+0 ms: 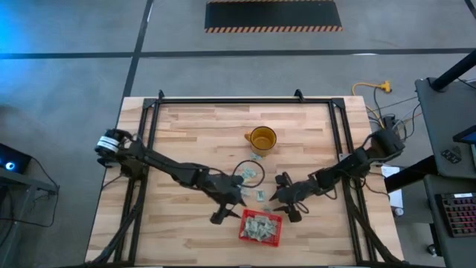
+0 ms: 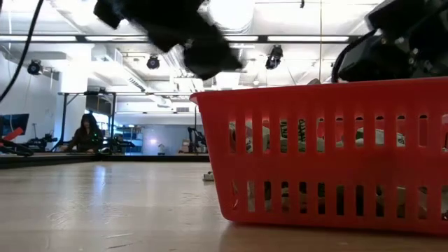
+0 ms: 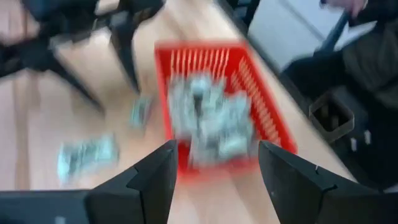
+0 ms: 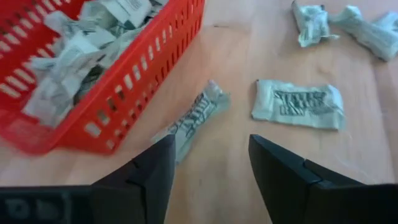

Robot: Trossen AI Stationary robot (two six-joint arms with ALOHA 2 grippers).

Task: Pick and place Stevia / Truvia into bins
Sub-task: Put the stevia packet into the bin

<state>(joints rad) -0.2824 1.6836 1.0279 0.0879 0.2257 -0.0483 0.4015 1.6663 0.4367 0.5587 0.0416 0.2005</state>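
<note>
At lower centre of the high view, loose Stevia packets (image 4: 298, 104) lie beside the filled red basket (image 1: 262, 227); left gripper (image 3: 214, 163) and right gripper (image 4: 211, 158) gape empty. Light, floppy paper: pinch across the flat middle

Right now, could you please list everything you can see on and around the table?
Basket: one, red, near table edge between the arms, full of packets.
Stevia packets: many, pale green and white; most in the basket, several loose on the wood beside it.
Mug: one, translucent amber, mid-table.
Table: one, light wood.
Person: one, seated far behind the table.
Left gripper: open, empty, near the basket.
Right gripper: open, empty, above a loose packet by the basket.
</note>
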